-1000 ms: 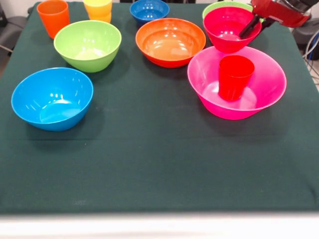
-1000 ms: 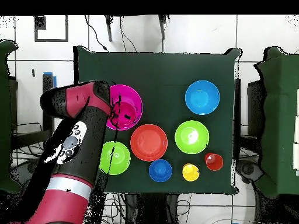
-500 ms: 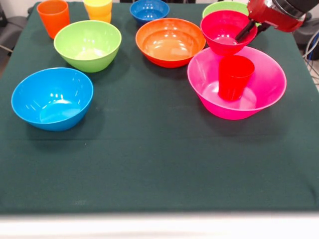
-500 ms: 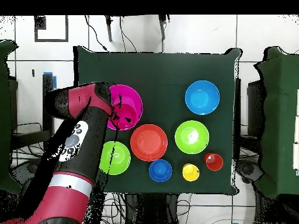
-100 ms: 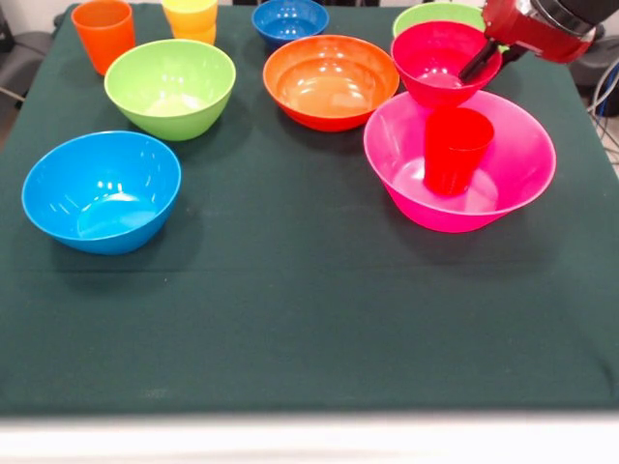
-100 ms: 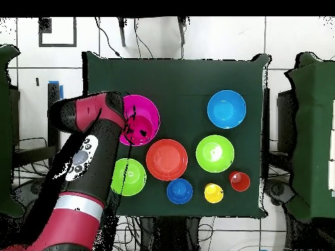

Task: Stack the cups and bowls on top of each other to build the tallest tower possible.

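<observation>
My gripper [image 5: 481, 60] is shut on the right rim of the small crimson bowl [image 5: 435, 60], with one dark finger inside it. The bowl is held above the far rim of the big pink bowl [image 5: 513, 169]. A red cup [image 5: 455, 147] stands upright inside the pink bowl, in front of and below the held bowl. In the overhead view the arm covers the left part of the pink bowl [image 6: 145, 114], and the crimson bowl is hard to make out there.
An orange bowl [image 5: 331, 80], a lime green bowl [image 5: 170, 87] and a light blue bowl [image 5: 102, 190] sit to the left. At the far edge are a dark blue bowl [image 5: 289, 19], an orange cup [image 5: 103, 32], a yellow cup [image 5: 191, 15] and another lime bowl [image 5: 440, 14].
The gripper and crimson bowl have shifted a little left and lower towards the pink bowl, with almost no motion in the last half second. Nothing else moved.
</observation>
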`<action>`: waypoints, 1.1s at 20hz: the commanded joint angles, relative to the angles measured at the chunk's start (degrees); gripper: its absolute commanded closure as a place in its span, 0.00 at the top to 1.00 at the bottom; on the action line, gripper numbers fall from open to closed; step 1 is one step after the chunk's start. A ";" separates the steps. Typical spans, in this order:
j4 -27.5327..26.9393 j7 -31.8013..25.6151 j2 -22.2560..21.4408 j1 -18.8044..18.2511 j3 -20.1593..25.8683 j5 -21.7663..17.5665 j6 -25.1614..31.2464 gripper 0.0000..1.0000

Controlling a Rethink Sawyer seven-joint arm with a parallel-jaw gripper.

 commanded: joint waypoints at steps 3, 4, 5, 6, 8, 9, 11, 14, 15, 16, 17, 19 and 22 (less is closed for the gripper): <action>-4.04 11.85 4.24 -0.23 5.75 1.72 -1.76 0.00; -4.20 11.91 4.32 -0.20 5.73 1.74 -1.72 0.00; -4.36 11.97 4.40 -0.16 5.71 1.76 -1.68 0.00; -4.52 12.03 4.48 -0.13 5.69 1.77 -1.64 0.00; -4.69 11.91 4.70 -0.16 5.63 1.83 -1.74 0.00; -4.77 11.97 4.72 -0.08 5.55 1.89 -1.78 0.00; -4.89 11.94 4.63 0.02 5.41 2.03 -1.46 0.00; -4.76 12.00 4.21 0.29 5.25 2.25 -0.80 0.00; -4.69 12.14 4.16 0.39 5.21 2.32 -0.88 0.00; -4.59 12.14 4.15 0.47 5.18 2.35 -0.91 0.00; -4.65 12.20 4.27 0.45 5.21 2.42 -1.11 0.00; -3.93 12.22 4.01 0.56 5.15 2.43 -1.70 0.00; -2.63 11.88 3.18 0.68 5.09 2.43 -2.06 0.00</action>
